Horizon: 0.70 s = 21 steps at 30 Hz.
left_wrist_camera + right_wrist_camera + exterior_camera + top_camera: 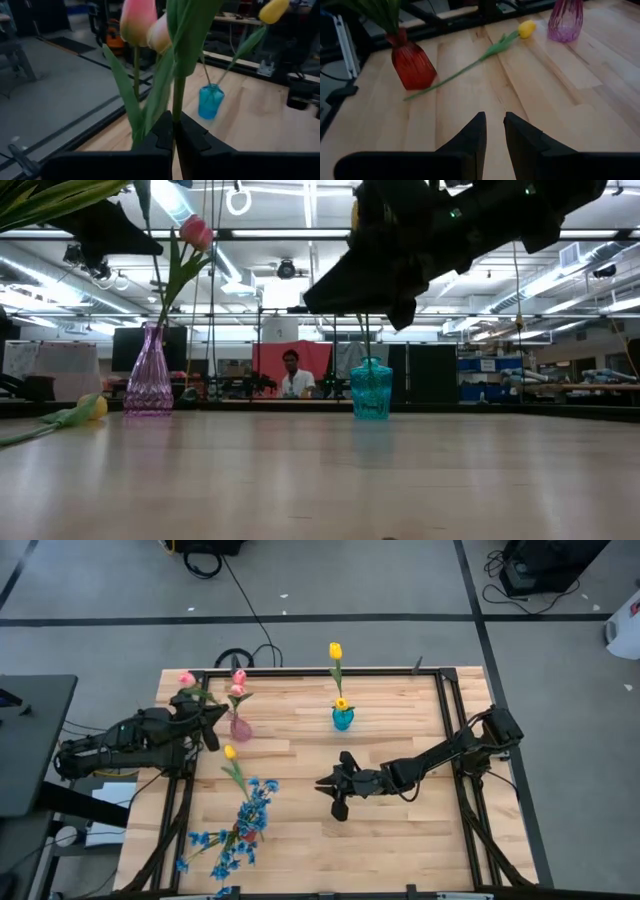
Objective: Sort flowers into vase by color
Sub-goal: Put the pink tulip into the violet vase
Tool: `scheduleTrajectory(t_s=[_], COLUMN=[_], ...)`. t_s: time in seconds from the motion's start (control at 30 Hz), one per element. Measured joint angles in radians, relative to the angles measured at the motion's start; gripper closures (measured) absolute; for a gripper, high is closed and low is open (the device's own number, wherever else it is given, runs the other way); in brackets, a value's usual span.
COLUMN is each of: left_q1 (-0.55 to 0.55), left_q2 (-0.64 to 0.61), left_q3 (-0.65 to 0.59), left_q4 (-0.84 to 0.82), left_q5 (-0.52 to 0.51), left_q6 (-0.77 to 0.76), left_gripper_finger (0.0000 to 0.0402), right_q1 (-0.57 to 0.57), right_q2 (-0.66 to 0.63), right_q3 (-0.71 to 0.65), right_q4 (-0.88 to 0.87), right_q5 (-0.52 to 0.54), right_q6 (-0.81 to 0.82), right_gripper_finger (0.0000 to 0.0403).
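My left gripper [212, 726] is shut on a pink tulip [186, 679] next to the pink vase [240, 727], which holds two pink tulips [238, 682]. The blue vase [342, 718] holds two yellow tulips [335, 650]. Another yellow tulip [526, 29] lies flat on the table between the pink vase and the red vase [412, 65], which holds blue sprays [240, 825]. My right gripper [494, 131] hovers over mid-table, pointing at the lying tulip, its fingers a narrow gap apart with nothing between them. My left gripper pinches the pink tulip's green stem [175, 112] between its two shut fingers, which lie across the stem. The stem rises above the fingers, and its bloom leans toward the table's far left corner. The fingers hide the stem's lower part.
Black frame rails [452, 720] run along the table's left, right and far edges. Bare wood lies on the right half and along the near edge. A person [291, 375] sits in the room beyond the table's far edge.
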Motion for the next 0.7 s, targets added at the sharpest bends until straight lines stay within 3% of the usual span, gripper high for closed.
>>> scheduleTrajectory(t_s=[0.13, 0.33, 0.5, 0.7], left_q1=[0.000, 0.000, 0.000, 0.000], left_q2=[0.030, 0.081, 0.086, 0.086], left_q3=[0.101, 0.239, 0.233, 0.181], left_q4=[-0.096, -0.259, -0.253, -0.177], left_q5=[0.079, 0.024, -0.090, -0.098], left_q6=[-0.036, -0.041, -0.010, 0.019], left_gripper_finger=[0.0391, 0.0391, 0.0391, 0.0391], right_q1=[-0.024, -0.082, -0.129, -0.160], right_q2=[0.000, 0.000, 0.000, 0.000], right_q3=[0.000, 0.000, 0.000, 0.000], right_q4=[-0.048, -0.055, -0.053, -0.049], right_q5=[-0.028, -0.082, -0.119, -0.163], right_q6=[-0.003, -0.020, -0.030, -0.030], right_gripper_finger=[0.0320, 0.0321, 0.0321, 0.0324])
